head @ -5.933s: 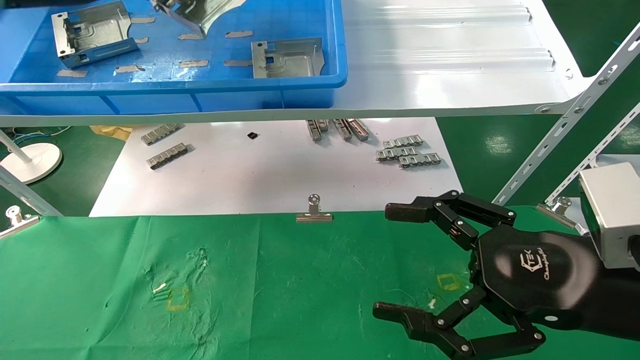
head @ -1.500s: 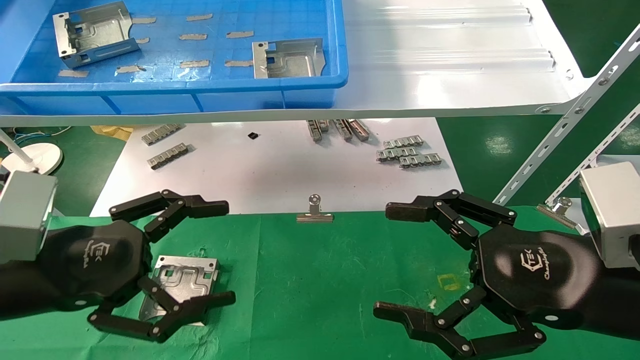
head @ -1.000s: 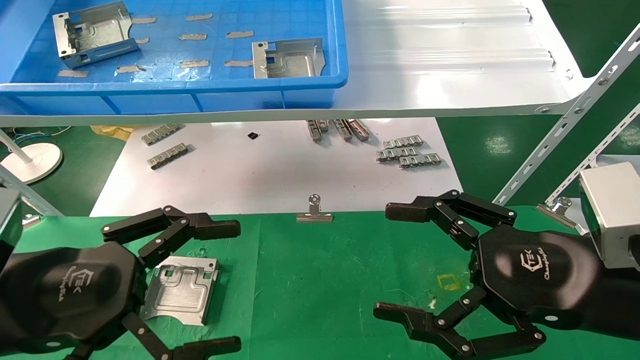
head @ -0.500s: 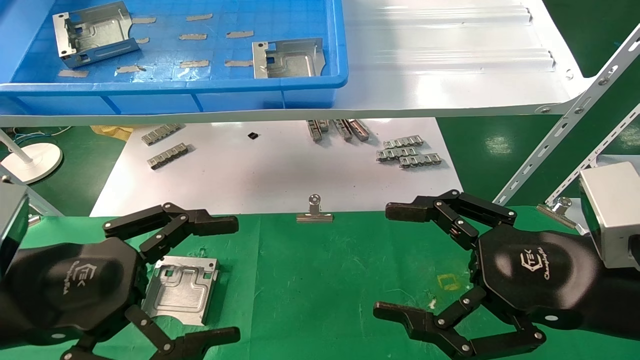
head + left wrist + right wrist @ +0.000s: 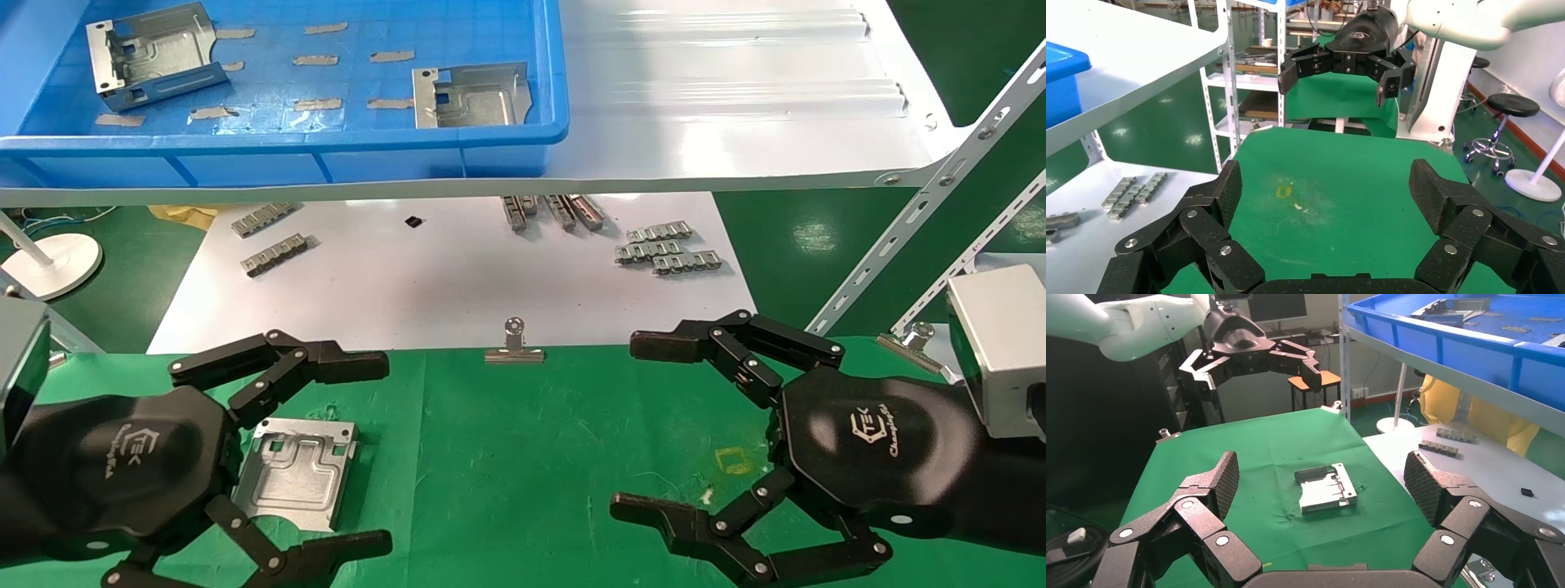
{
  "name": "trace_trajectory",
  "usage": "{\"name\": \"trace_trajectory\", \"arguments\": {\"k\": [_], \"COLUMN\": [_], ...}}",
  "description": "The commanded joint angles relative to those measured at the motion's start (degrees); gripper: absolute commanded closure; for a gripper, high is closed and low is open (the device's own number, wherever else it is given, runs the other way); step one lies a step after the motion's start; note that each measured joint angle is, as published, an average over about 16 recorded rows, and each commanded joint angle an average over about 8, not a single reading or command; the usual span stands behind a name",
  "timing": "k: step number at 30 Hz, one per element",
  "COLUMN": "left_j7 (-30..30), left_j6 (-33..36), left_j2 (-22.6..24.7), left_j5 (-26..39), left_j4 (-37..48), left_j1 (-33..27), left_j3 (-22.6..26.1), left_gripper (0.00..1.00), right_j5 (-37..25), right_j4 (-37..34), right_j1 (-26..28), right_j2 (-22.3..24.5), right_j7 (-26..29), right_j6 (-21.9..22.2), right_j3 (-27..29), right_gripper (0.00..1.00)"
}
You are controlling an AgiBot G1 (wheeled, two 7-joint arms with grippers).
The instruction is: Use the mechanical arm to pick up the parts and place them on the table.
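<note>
One silvery part (image 5: 298, 474) lies flat on the green-cloth table (image 5: 523, 457), at the near left. My left gripper (image 5: 384, 453) is open and empty; its palm is just left of the part and its fingers spread either side of it without touching. The part also shows in the right wrist view (image 5: 1327, 489). Two more parts (image 5: 151, 53) (image 5: 470, 95) lie in the blue bin (image 5: 343, 135). My right gripper (image 5: 623, 426) is open and empty, hovering over the cloth at the near right.
The blue bin stands on the glossy white shelf (image 5: 735, 122) at the back. Below it a white sheet (image 5: 449, 278) holds grey ribbed strips (image 5: 666, 249). A binder clip (image 5: 513, 347) pins the cloth's far edge. Slanted shelf struts (image 5: 923, 204) stand at the right.
My left gripper let go of the part on the cloth, opened wide and drew back toward the near left. The part has moved from over the bin to the cloth. The right arm has not moved.
</note>
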Motion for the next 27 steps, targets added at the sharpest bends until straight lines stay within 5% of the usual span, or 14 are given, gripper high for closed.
{"name": "trace_trajectory", "arguments": {"k": [1,27], "left_j7": [0.02,0.12], "left_j6": [0.01,0.03], "left_j2": [0.01,0.05], "left_j5": [0.01,0.09], "left_j4": [0.04,0.22], "left_j1": [-0.02,-0.11], "left_j3": [0.02,0.12], "left_gripper": [0.00,0.00], "right_j5": [0.00,0.00], "right_j4": [0.00,0.00], "right_j1": [0.00,0.00], "right_j2": [0.00,0.00], "right_j7": [0.00,0.00], "right_j6": [0.00,0.00], "right_j3": [0.00,0.00], "right_gripper": [0.00,0.00]}}
